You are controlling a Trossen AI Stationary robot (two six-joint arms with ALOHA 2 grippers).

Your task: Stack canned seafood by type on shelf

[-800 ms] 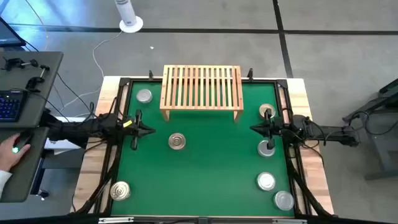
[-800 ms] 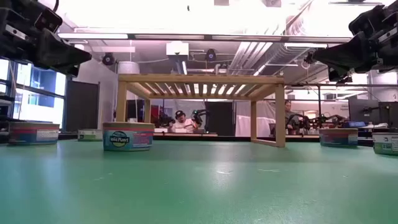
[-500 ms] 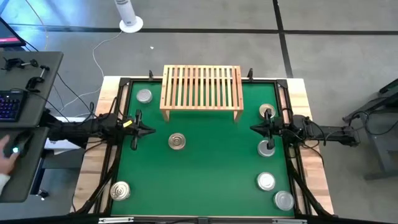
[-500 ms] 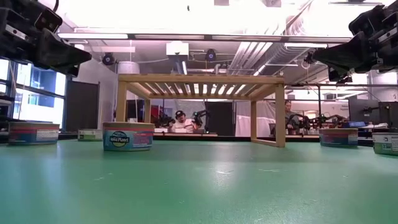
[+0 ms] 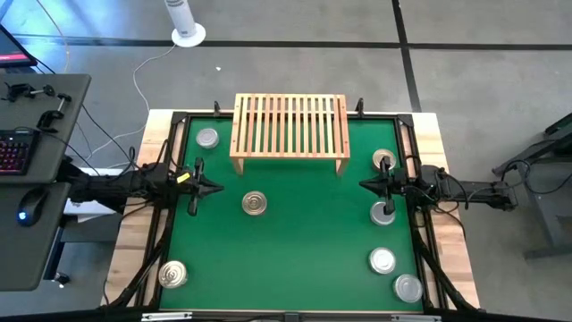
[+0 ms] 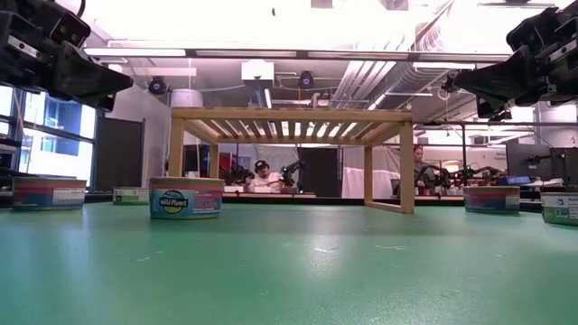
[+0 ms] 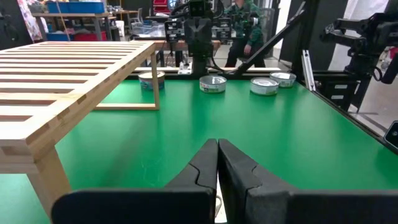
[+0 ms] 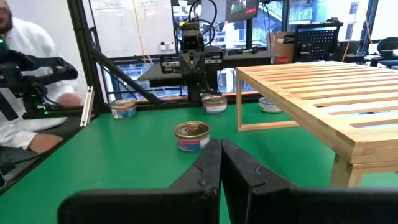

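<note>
Above the green mat [image 5: 295, 250] both pincers hang shut and empty — the left gripper [image 5: 194, 187] by the mat's left edge, the right gripper [image 5: 384, 186] at its right. Tins [image 5: 255, 204] lie scattered on the mat — none on the shelf [image 5: 290, 125] at the far edge.

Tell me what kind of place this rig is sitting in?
Probably a robotics lab or data-collection room. The green mat sits on a workbench with a desk and keyboard beside it, more robot arms work at benches behind, and exposed ducts run under the ceiling.
</note>
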